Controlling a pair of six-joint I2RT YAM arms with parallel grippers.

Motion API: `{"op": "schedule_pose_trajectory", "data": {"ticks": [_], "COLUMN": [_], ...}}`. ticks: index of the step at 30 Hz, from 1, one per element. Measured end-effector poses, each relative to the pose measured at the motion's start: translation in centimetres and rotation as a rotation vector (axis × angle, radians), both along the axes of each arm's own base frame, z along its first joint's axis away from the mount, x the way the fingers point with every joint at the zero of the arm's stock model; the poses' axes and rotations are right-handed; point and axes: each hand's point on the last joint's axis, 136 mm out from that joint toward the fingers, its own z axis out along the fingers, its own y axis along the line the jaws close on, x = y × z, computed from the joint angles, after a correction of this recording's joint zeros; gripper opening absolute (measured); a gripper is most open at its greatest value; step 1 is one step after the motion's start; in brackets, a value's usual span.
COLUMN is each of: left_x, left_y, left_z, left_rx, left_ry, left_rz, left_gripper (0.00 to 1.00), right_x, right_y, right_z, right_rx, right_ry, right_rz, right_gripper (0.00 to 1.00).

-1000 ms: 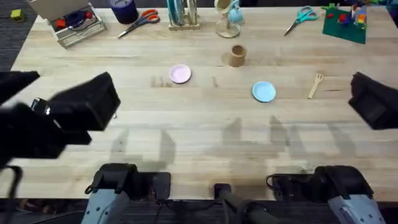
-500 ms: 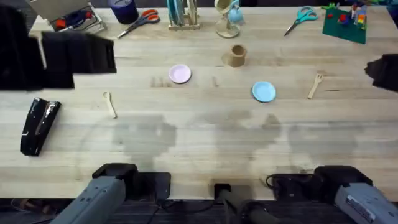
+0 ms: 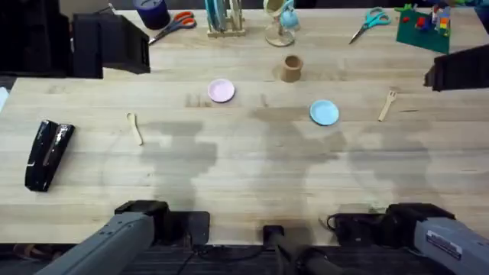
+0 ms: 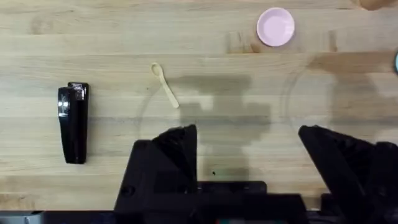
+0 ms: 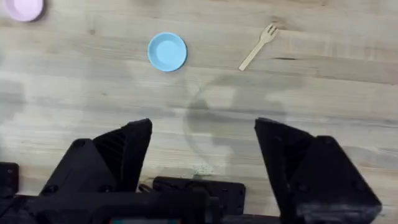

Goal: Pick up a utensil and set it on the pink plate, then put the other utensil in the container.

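The utensil (image 3: pixel 135 127), a small wooden spoon, lies on the table's left side, also seen in the left wrist view (image 4: pixel 165 85). The pink plate (image 3: pixel 221 91) sits at centre-left, with the tan container (image 3: pixel 291 68) behind and to its right. The other utensil (image 3: pixel 387 105), a wooden fork, lies at the right (image 5: pixel 257 47). My left gripper (image 4: pixel 249 158) hangs open high above the spoon, holding nothing. High above the table between the fork and a blue plate, my right gripper (image 5: pixel 205 158) is open and empty too.
A light blue plate (image 3: pixel 324 112) lies between the pink plate and the fork. A black stapler (image 3: pixel 47 153) rests at the far left. Scissors, a rack, a tray and toy bricks line the back edge. The raised arms show dark at upper left (image 3: pixel 103 42) and right (image 3: pixel 457 70).
Both arms have drawn back toward the table's far side. The left arm's move uncovered the spoon and the stapler. Nothing on the table moved.
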Motion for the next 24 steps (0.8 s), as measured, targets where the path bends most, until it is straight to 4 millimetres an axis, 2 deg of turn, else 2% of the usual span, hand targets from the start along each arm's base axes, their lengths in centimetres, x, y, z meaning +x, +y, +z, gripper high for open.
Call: {"op": "schedule_pose_trajectory", "data": {"ticks": [8,11,17,24], "left_x": [-0.2,-0.3,0.2,2.0], "left_y": [0.0,0.4,1.6,1.9], "left_z": [-0.6,-1.5,-6.5,-13.9], "left_rx": [-0.001,0.003,0.02,-0.007], "left_ry": [0.036,0.068,0.183,0.242], "left_rz": [0.002,0.044,0.176,0.303], "left_gripper": [0.993,0.993,0.994,0.993], "right_x": [0.2,0.2,0.2,0.2], "right_y": [0.0,0.0,0.0,0.0], "right_z": [-0.1,-0.1,-0.1,-0.1], "right_rx": [0.0,0.0,0.0,0.0], "right_ry": [0.009,0.009,0.009,0.009], "right_rz": [0.0,0.0,0.0,0.0], "right_gripper": [0.996,0.995,0.995,0.995]}}
